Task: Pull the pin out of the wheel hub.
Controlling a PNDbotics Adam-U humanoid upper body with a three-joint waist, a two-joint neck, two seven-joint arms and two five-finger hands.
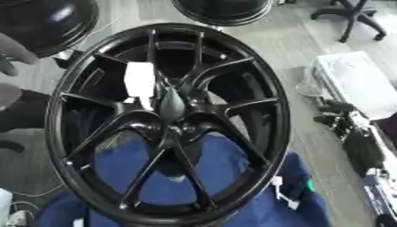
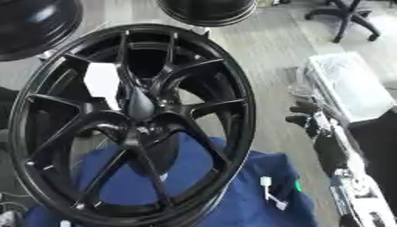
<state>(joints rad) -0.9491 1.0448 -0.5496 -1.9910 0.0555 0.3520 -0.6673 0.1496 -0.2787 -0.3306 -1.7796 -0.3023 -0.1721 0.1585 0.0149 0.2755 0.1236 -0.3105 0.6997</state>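
Observation:
A large black alloy wheel (image 1: 167, 119) stands tilted on a blue cloth (image 1: 225, 168), with its spokes facing me. From its hub a dark, tapered pin (image 1: 172, 103) sticks out toward me. A white label (image 1: 139, 80) sits on a spoke just left of the pin. My right hand (image 2: 306, 114) hangs at the right, well clear of the rim, open with fingers pointing left and holding nothing. Its arm (image 2: 341, 159) runs down toward the lower right corner. My left hand shows blurred at the left edge of the left eye view.
Two more black wheels lie on the floor, one at the top left (image 1: 46, 22) and one at the top (image 1: 221, 11). A white plastic-covered box (image 1: 356, 80) and an office chair (image 1: 353, 17) stand at the right. Blurred grey shapes (image 1: 12, 53) cross the left edge. Small white parts (image 1: 283, 193) lie on the cloth.

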